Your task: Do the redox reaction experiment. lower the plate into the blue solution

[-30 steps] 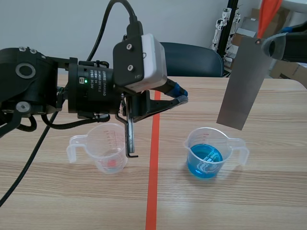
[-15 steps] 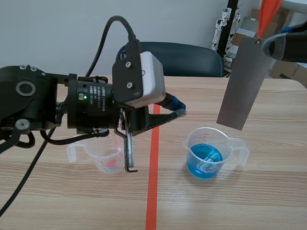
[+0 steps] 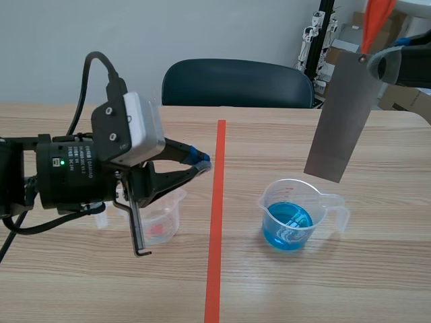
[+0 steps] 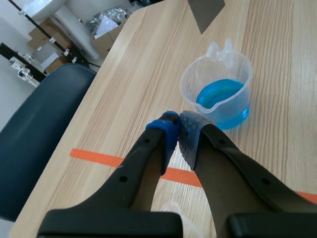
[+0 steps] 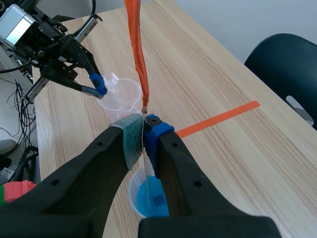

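One grey plate (image 3: 340, 118) hangs tilted above the blue solution cup (image 3: 294, 215) on the counter (image 3: 377, 276) in the scene view, pinched at its top by the right end effector (image 3: 369, 62). The left wrist view shows the left end effector (image 4: 178, 130) closed on nothing, tips touching. In the right wrist view the plate sits edge-on between the clamped fingers, over the blue liquid.

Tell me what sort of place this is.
Probably a robotics lab or workroom staged for a chemistry demo: a clear plastic beaker of blue liquid on a taped wooden table, a grey metal plate held above it, and cardboard boxes in the background.
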You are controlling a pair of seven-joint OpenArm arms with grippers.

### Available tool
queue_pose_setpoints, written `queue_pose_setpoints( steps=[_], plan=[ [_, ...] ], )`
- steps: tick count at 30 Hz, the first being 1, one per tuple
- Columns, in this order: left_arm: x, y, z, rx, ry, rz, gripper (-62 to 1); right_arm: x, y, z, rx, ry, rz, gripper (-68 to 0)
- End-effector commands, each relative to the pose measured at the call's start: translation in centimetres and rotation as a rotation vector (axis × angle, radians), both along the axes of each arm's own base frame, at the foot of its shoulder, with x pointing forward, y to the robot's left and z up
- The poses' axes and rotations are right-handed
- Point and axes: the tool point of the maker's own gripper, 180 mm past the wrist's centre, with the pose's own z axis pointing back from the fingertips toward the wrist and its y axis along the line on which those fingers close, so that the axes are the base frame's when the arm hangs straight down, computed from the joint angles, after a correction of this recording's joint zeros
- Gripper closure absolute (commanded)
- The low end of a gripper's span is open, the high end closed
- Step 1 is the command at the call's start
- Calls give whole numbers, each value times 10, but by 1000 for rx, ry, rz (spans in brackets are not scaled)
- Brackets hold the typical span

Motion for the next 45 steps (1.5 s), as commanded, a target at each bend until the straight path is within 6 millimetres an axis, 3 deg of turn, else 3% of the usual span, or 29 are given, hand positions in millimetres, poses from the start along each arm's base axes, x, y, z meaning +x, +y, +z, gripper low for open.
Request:
queue_pose_setpoints(
  steps=[1, 10, 15, 23, 28, 33, 39, 45],
  plan=[
    [-2, 7, 3, -30, 4, 19, -40, 2, 1, 15, 30, -34, 6, -6],
    [-27, 39, -7, -123, 72, 88, -40, 10, -1, 18, 33, -60, -33, -6],
    [-43, 56, -11, -207, 88, 134, -40, 7, 9, 9, 18, -71, 5, -6],
    [-76, 81, -55, -261, 150, 170, -40, 8, 17, 0, 22, -59, 16, -6],
    [-94, 98, -71, -339, 184, 200, -40, 10, 19, -6, 10, -67, 23, -6],
    [-109, 117, -74, -415, 144, 245, -40, 14, 16, -12, 3, -68, 14, -6],
    [-135, 136, -56, -568, 52, 243, -40, 19, 13, -20, -9, -68, -1, -6],
    [-147, 144, -75, -521, 60, 309, -40, 25, 10, -27, -11, -65, -16, -6]
  ],
)
